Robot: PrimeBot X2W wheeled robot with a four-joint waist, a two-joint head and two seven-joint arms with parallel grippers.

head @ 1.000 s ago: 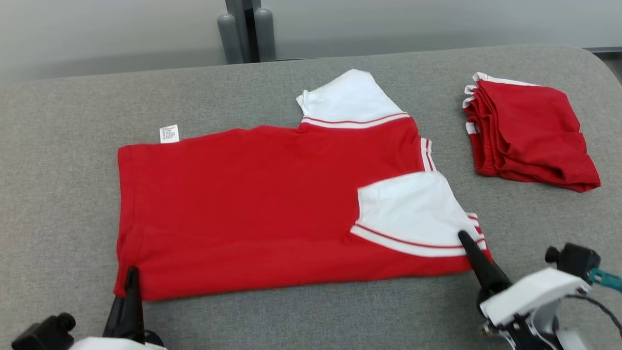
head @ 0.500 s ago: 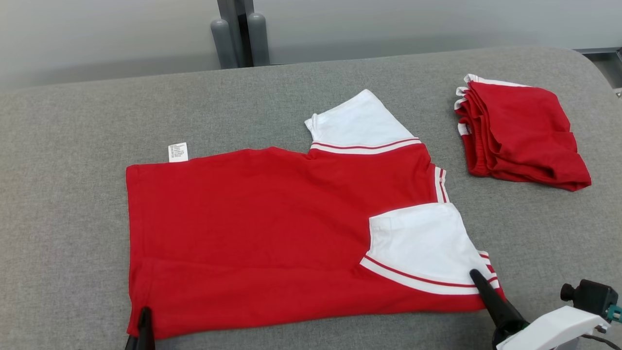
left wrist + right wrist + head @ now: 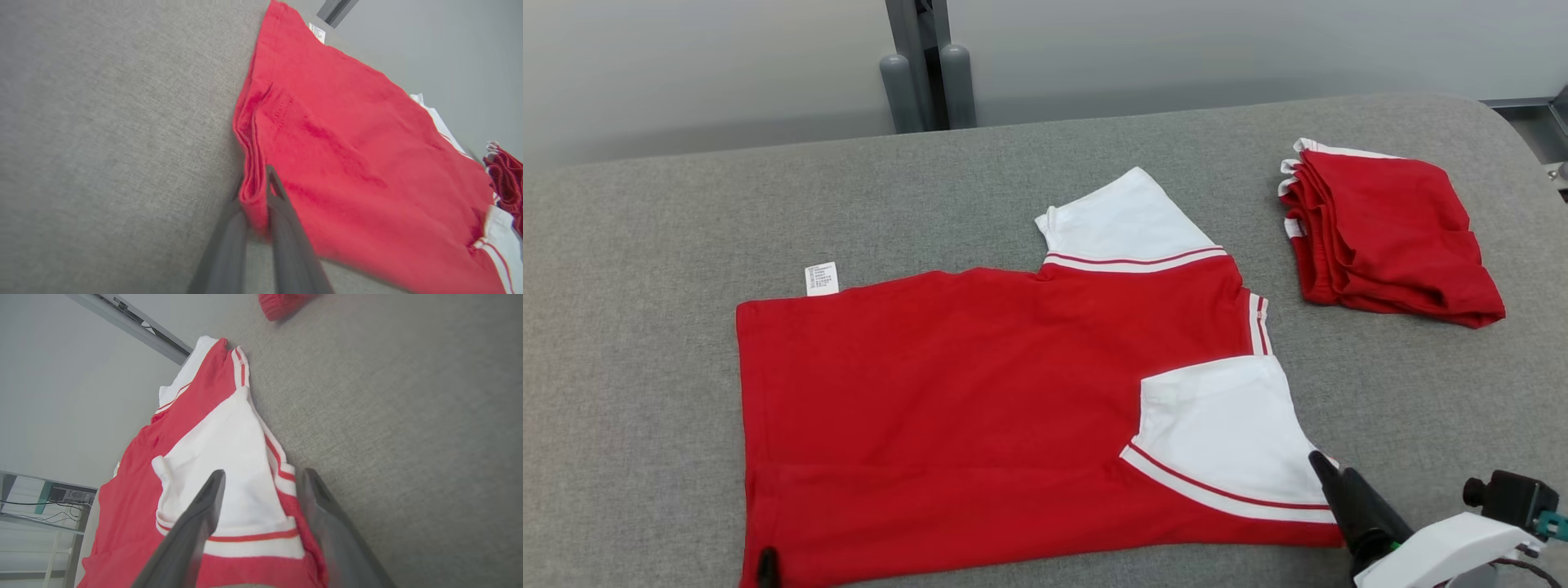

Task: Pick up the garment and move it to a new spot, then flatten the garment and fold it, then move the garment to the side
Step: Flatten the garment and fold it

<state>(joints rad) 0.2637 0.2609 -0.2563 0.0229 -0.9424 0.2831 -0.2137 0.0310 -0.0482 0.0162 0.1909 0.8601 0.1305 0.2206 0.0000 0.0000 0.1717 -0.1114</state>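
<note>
The garment [image 3: 980,392], a red shirt with white sleeves, lies spread on the grey table [image 3: 645,245]. One white sleeve [image 3: 1225,433] is folded in over its near right corner. In the left wrist view my left gripper [image 3: 255,179] is shut on the garment [image 3: 347,134], pinching the folded hem at its near left corner; in the head view its fingertip [image 3: 765,563] shows at that corner. My right gripper [image 3: 263,475] stands open, its fingers apart over the sleeve's striped edge on the garment [image 3: 220,445]. In the head view the right gripper [image 3: 1327,474] sits at the near right corner.
A stack of folded red garments [image 3: 1388,229] lies at the far right of the table, and its edge shows in the right wrist view [image 3: 282,302]. A grey post [image 3: 923,73] stands behind the table. Bare grey surface lies left of the garment and right of my right gripper.
My right gripper has opened and let go of the garment's near right corner. The left gripper stays shut on the hem. The head camera has shifted, so the whole picture sits lower.
</note>
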